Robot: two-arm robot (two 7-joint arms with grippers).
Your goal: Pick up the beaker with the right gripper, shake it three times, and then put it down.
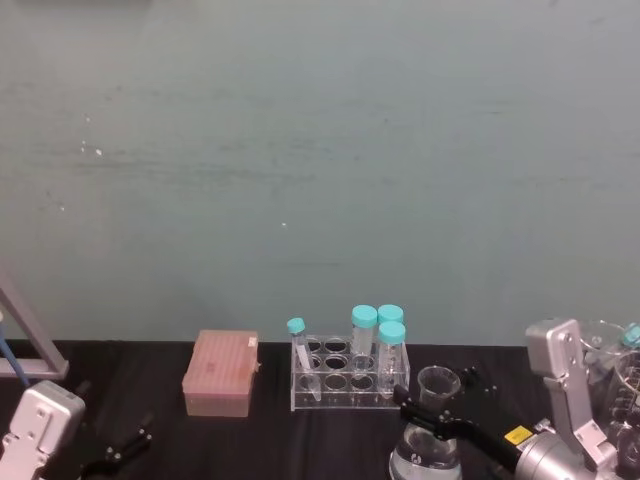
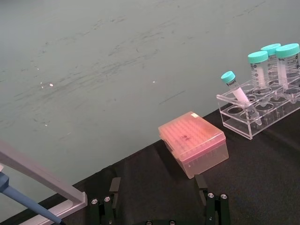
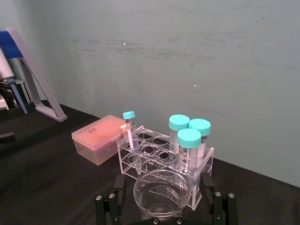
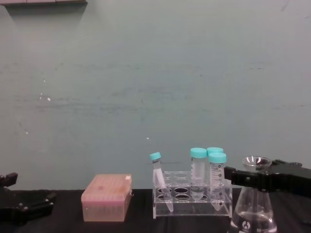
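Beaker (image 4: 254, 204) upright near counter's (image 1: 330, 440) front right, just beside the tube rack (image 4: 192, 196); neck between right gripper's (image 4: 260, 178) spread fingers, seemingly not yet clamped. Left gripper (image 2: 157, 206) idle, wide, front left.

On my surface (image 1: 330, 440) the tube rack (image 1: 350, 378) sits near the middle, close to the back wall, with the tip box (image 1: 221, 373) just to its left. I count 4 capped tubes (image 1: 364, 335) in the rack: 3 upright at its right end, 1 leaning at its left end. The beaker (image 1: 430, 440) stands right of the rack and nearer to me. My right pincer (image 1: 432, 418) reaches in from the right, at the beaker's neck. My left pincer (image 1: 120, 448) rests low at the far left, well apart from the box.
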